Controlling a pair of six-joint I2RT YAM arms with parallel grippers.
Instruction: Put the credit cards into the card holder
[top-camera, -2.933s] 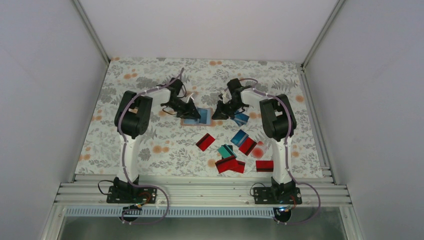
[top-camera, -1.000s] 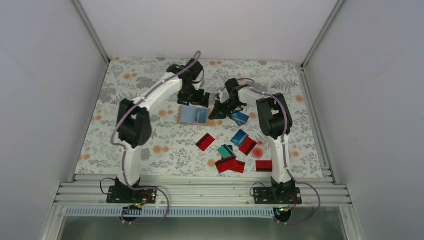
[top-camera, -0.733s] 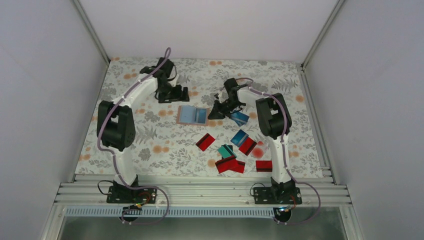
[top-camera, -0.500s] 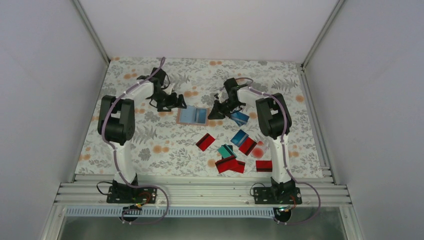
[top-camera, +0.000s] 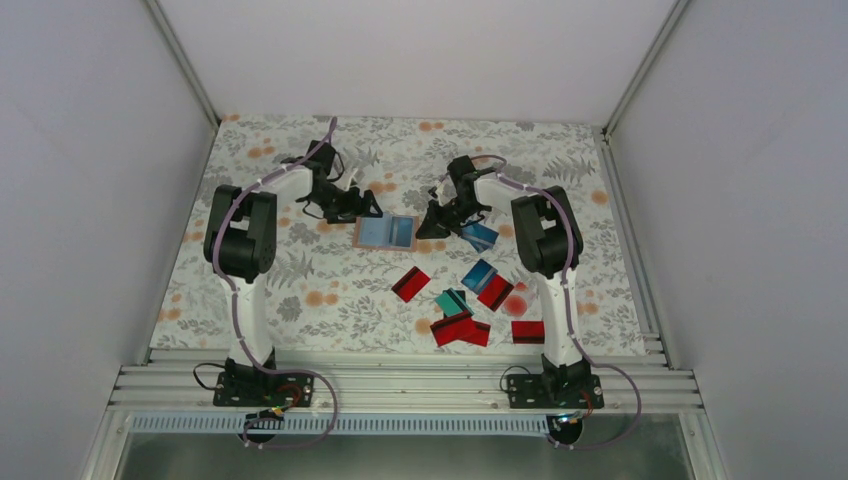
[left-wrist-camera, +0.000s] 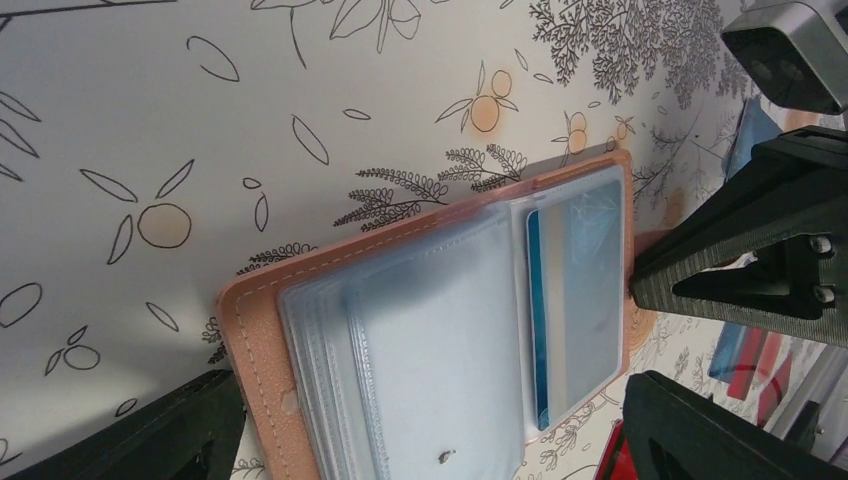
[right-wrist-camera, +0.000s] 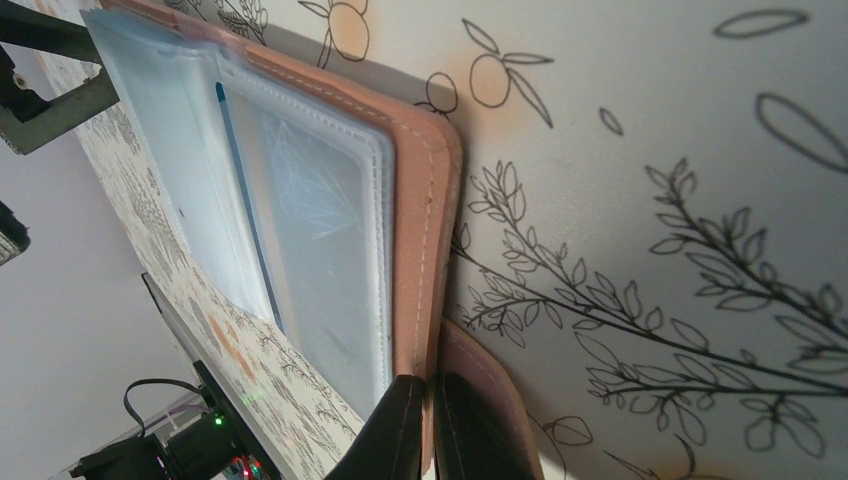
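The flat tan-brown leather-like card holder (top-camera: 387, 231) lies spread open on the flower-printed counter (top-camera: 320, 285), right between the two arms. Its clear plastic sleeves face up. The right fingers (right-wrist-camera: 402, 432) are closed tight, and from the right wrist view they look to be pinching the holder's stitched leather edge, pinning it down. The left fingers (left-wrist-camera: 165, 438) stand wide apart and grip nothing. They hover just off the holder's opposite side, and the left wrist view shows the holder lying in the gap between them.

One glossy blue card (left-wrist-camera: 565, 300) already sits in the sleeve pocket nearest the right fingers. The rest of the small plastic credit cards (top-camera: 462, 305), red, blue and teal, lie scattered on the counter on the near side of the right fingers, well apart from the left ones. One more blue one lies just beside the right arm.

To my eye this is the gap between one card and the next: a card is in, the holder is held steady, and most of the pile is not yet stowed. The next move would call for the free left fingers to fetch a loose card. Those thin cards lie flat and overlapping, so getting under an edge looks fiddly. The holder must stay pinned open for the slide-in.
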